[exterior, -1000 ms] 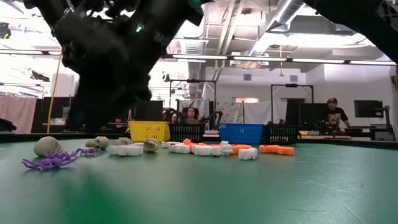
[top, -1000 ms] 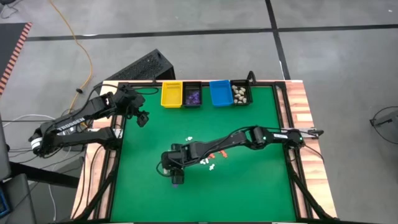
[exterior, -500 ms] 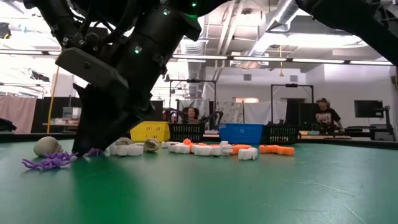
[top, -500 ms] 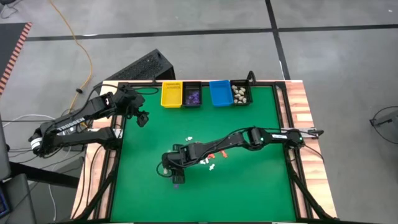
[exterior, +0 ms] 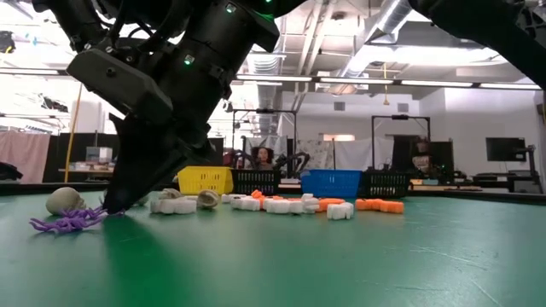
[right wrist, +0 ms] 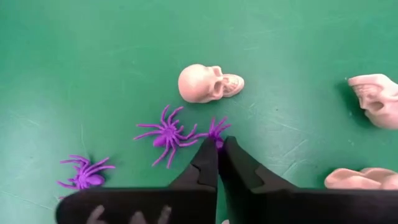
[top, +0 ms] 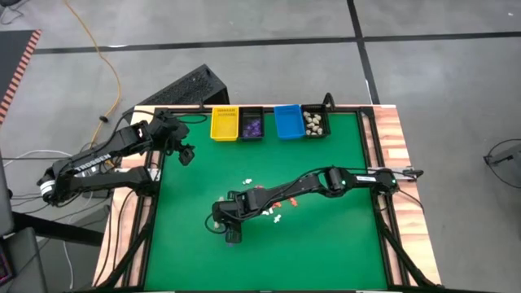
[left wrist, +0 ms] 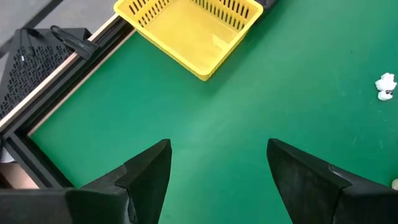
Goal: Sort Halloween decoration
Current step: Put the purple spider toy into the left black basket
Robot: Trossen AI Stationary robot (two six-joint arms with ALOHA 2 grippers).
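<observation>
Right hand (right wrist: 217, 146): fingers together, clamped on a purple spider (right wrist: 214, 129) at the table's (top: 326, 244) near-centre.
Left hand (left wrist: 217, 168): fingers apart, waiting near the yellow bin (left wrist: 193, 28).
Risk: the grip catches the body only with the fingertips; the spider may slip when lifted, judging by the shallow pinch.
Writing: "TROSSEN" on the left arm.

Tiny skulls (right wrist: 208, 83), purple spiders (right wrist: 166, 134) mid-table
</observation>
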